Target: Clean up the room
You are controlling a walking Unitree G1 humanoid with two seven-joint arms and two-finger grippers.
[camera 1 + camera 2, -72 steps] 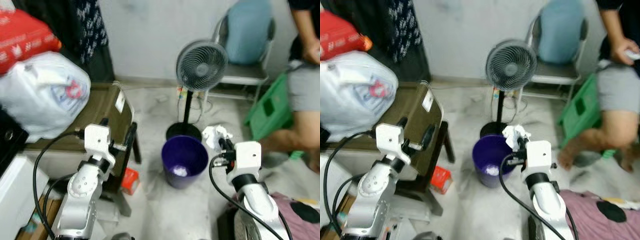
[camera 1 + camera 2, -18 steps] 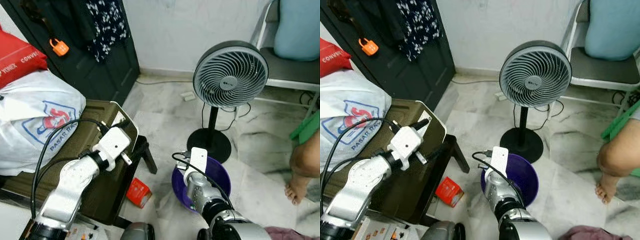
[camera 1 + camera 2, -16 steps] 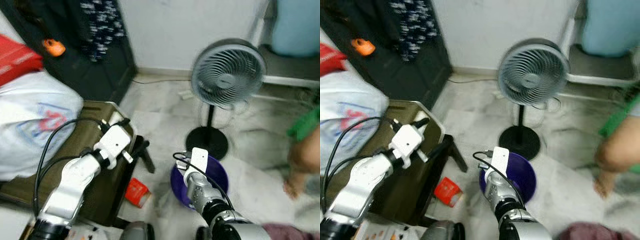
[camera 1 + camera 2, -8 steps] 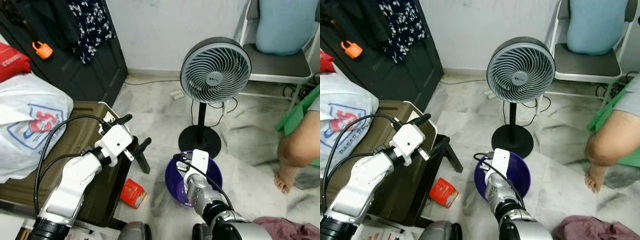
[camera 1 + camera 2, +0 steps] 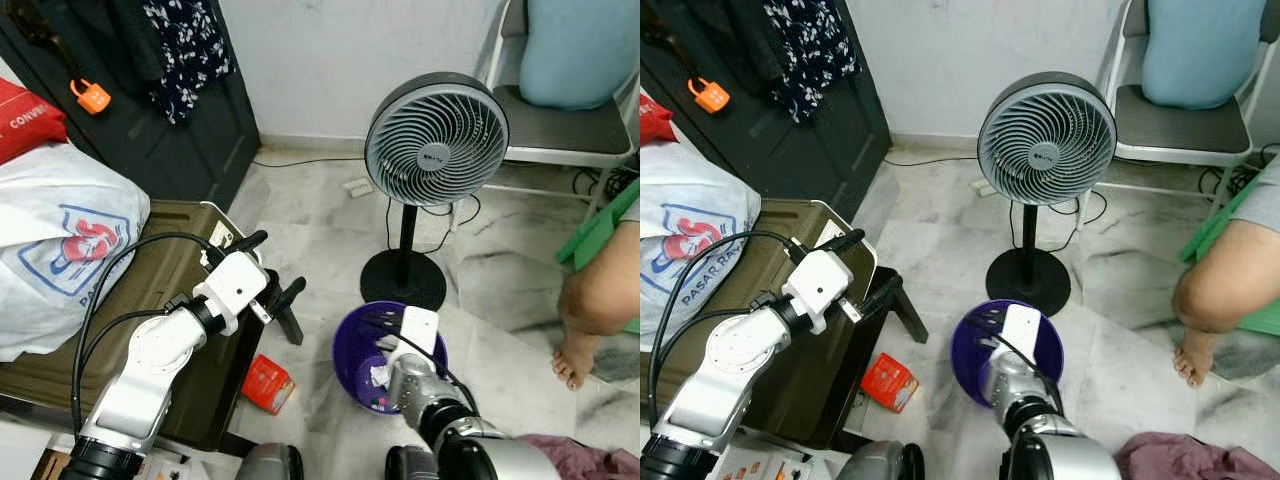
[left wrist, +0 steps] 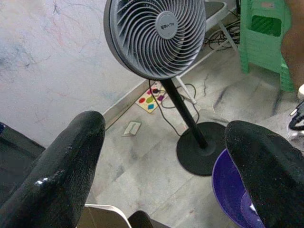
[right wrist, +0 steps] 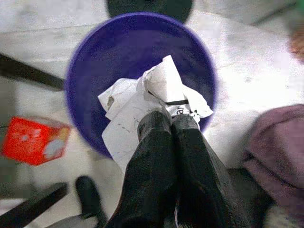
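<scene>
Right gripper (image 7: 167,124) is pinched tight on crumpled paper (image 7: 147,102), held directly over the purple bin (image 7: 90,61) beside the fan (image 5: 436,135). Paper not dropped yet, so this piece is nearly done; release looks like the next step. Left to clear, by my read: red box (image 5: 264,384) on the floor beside the bin, pink cloth (image 5: 1180,455) near the robot. Right arm reaches forward and down over the bin. Left gripper (image 6: 161,156) is raised over the suitcase (image 5: 180,300), fingers spread, holding nothing.

Bin before the fan, box to its left

The bin (image 5: 385,352) stood just before the fan (image 5: 436,140); the small box (image 5: 266,384) lay left of it, beside the trunk (image 5: 190,330).
</scene>
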